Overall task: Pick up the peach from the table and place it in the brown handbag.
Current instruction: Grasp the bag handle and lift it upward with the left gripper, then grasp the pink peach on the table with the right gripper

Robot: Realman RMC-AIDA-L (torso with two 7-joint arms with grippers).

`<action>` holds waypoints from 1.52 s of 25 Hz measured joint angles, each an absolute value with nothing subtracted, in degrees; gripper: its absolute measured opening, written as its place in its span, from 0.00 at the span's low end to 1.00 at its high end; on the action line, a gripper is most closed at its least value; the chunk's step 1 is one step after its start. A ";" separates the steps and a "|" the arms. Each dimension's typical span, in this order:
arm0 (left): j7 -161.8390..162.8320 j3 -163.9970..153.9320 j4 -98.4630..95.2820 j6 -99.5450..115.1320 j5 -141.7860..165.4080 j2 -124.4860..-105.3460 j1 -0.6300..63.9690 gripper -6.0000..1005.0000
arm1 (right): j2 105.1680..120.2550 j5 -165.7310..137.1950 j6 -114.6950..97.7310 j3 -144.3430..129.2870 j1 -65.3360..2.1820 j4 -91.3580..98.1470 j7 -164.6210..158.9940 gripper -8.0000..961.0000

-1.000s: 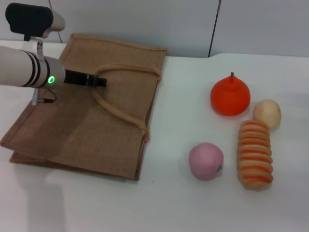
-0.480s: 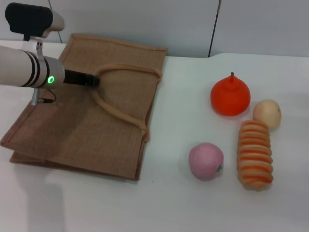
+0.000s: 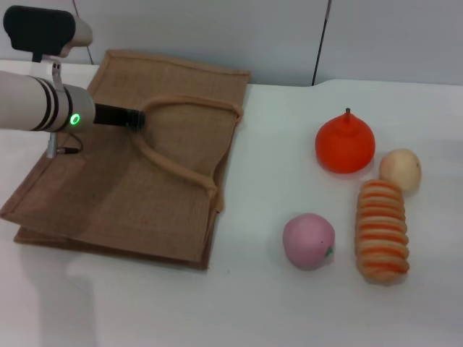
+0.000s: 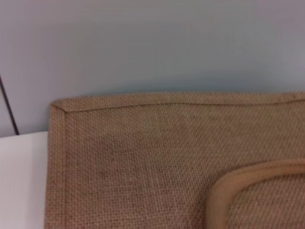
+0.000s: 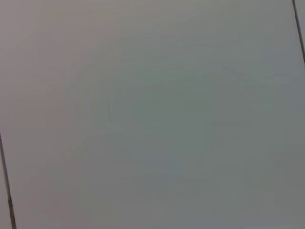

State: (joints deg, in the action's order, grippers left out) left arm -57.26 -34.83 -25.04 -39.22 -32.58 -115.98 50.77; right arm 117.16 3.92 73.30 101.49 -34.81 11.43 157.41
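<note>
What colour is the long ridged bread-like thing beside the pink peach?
Orange and cream stripes on the long ridged bread-like thing; head view shows it best.

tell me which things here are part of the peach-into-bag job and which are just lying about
Part of the job:
- peach, on the table, not yet picked up
- brown handbag, lying flat
- left gripper, at the bag's handle

Just lying about:
- orange stemmed fruit
- pale round fruit
- striped bread roll
</note>
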 joint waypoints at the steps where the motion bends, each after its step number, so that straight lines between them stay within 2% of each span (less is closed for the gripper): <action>1: -57.30 -34.68 -25.04 -38.91 -33.14 -116.04 50.67 0.15 | 117.16 3.70 73.36 101.45 -34.79 11.43 157.29 0.87; 10: -63.89 -34.90 -27.31 -40.47 -49.41 -116.02 46.10 0.13 | 116.03 -9.90 75.83 99.91 -34.63 10.00 152.01 0.87; 15: -73.15 -34.54 -28.02 -46.89 -64.40 -115.40 42.12 0.13 | 115.36 -17.90 77.10 92.60 -35.51 7.62 151.48 0.87; 30: -91.80 -34.45 -27.25 -69.66 -91.27 -113.53 34.12 0.13 | 113.91 -23.28 82.69 63.10 -43.25 7.00 143.83 0.86; 32: -92.22 -34.45 -27.17 -70.58 -91.66 -113.53 33.99 0.13 | 114.05 -23.30 81.96 60.19 -44.67 7.80 142.12 0.86; 38: -92.68 -34.45 -26.64 -72.72 -92.41 -113.46 33.77 0.13 | 115.90 -23.38 80.30 56.41 -49.71 14.68 139.45 0.86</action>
State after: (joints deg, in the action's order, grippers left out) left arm -92.68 -34.45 -26.64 -72.72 -92.41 -113.46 33.77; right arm 115.90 -23.38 80.30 56.40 -49.71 14.68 139.45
